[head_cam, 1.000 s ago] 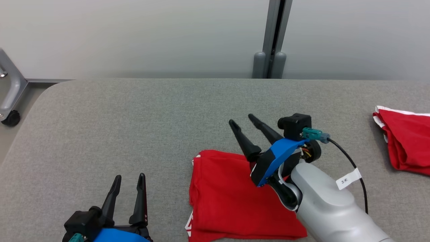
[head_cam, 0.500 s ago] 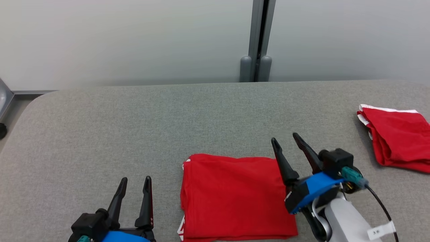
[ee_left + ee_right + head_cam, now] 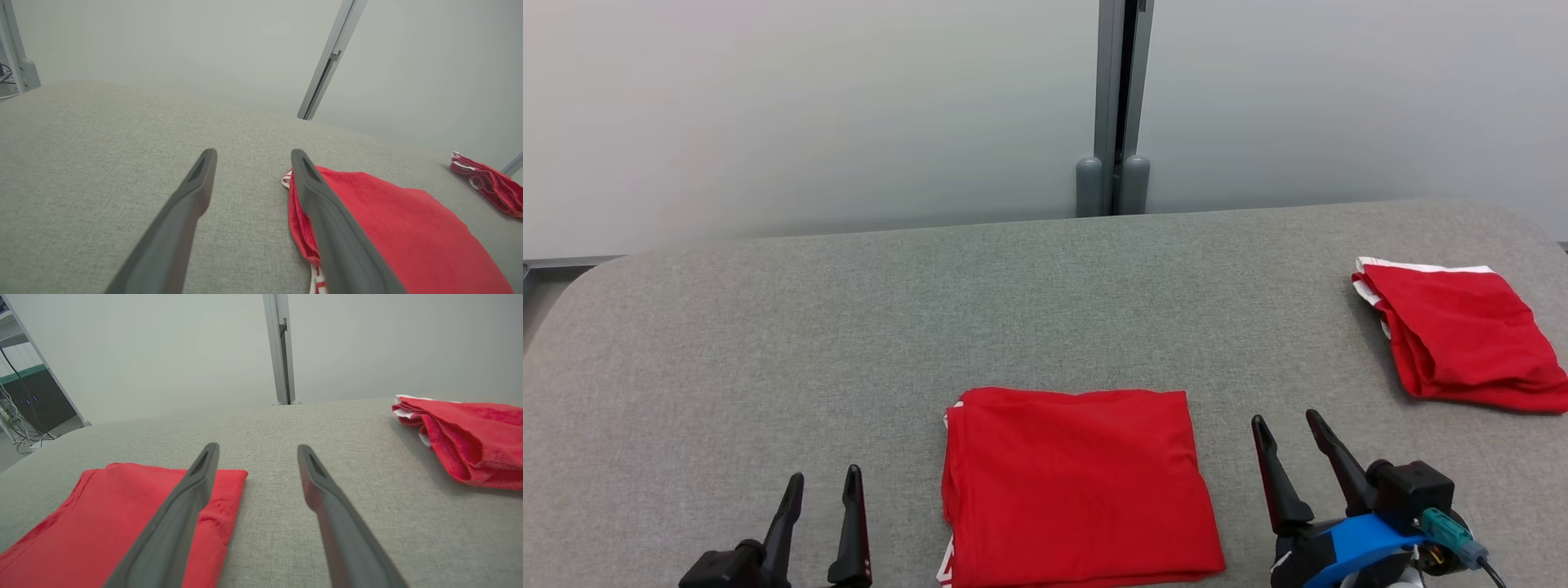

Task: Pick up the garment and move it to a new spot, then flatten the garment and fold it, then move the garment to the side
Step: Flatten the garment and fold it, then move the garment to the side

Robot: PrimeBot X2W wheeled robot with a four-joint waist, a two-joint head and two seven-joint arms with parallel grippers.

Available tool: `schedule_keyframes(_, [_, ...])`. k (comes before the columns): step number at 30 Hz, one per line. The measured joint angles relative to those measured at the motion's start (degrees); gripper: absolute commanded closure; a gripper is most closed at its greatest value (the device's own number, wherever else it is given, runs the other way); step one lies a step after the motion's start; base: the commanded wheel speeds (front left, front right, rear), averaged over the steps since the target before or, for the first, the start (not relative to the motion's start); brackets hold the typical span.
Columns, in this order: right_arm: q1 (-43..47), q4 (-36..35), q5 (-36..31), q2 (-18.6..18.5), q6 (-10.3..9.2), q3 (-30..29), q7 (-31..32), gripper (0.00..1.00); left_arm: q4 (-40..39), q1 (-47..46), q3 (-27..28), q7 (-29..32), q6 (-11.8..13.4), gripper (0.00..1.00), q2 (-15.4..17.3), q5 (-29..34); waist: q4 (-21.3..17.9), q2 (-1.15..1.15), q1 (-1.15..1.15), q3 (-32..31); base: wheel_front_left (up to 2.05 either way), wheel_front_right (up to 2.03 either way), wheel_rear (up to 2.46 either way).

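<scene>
Folded red garment [image 3: 1078, 486] flat on grey tabletop [image 3: 931, 310], near edge, between my pincers. My left pincer [image 3: 825, 475] released, empty, beside its left edge. My right pincer [image 3: 1285, 418] released, empty, beside right edge. Probably flanking it for sideways move, perhaps toward second red garment [image 3: 1454, 335].

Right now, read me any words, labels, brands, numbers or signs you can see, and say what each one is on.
No readable text.
The folded red cloth garment on the grey fabric table is plain; the white marks at its near left edge are too small to read.
The second, bunched red garment with white trim is plain.
</scene>
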Motion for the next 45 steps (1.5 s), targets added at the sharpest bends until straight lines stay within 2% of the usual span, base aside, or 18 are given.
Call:
schedule_keyframes(4, [1.1,-0.9,-1.0,0.0,0.00,-1.6,0.0,0.00,-0.5,0.9,1.8,0.0,0.3,0.00,-0.5,0.5,0.0,0.00,0.00,0.1,0.00,0.00,0.00])
schedule_keyframes(11, [1.6,-1.5,-1.6,0.0,0.00,-2.4,0.4,0.00,-0.5,1.2,2.9,0.0,-0.5,0.00,-1.0,1.5,0.6,0.00,0.00,0.1,0.00,0.00,0.00])
schedule_keyframes(28, [1.0,-1.6,-3.3,0.0,0.00,-3.6,2.5,0.00,-0.1,0.9,3.4,0.0,-1.5,0.00,-1.8,2.8,1.2,0.00,0.01,1.1,0.00,0.00,0.00])
schedule_keyframes(31, [-1.9,-1.1,-5.8,0.0,0.00,-4.6,5.6,0.00,0.0,0.1,3.4,0.0,-1.8,0.00,-2.0,3.0,1.7,0.00,0.01,1.7,0.00,0.00,0.00])
schedule_keyframes(36, [-5.5,1.6,-7.5,0.0,0.00,-3.4,15.7,0.00,0.3,-0.9,3.5,0.0,-2.1,0.00,-2.5,3.4,3.2,0.00,0.01,2.7,0.00,0.00,0.00])
schedule_keyframes(40, [-7.0,4.2,-7.4,0.0,0.00,-1.8,23.0,0.00,0.3,-1.6,3.8,0.0,-2.5,0.00,-3.1,3.5,5.0,0.00,0.01,3.6,0.00,0.00,0.00])
schedule_keyframes(45, [-8.0,7.2,-5.9,0.0,0.00,-0.8,29.2,0.00,0.5,-2.4,4.5,0.0,-3.1,0.00,-3.9,4.0,7.2,0.00,0.01,4.9,0.00,0.00,0.00])
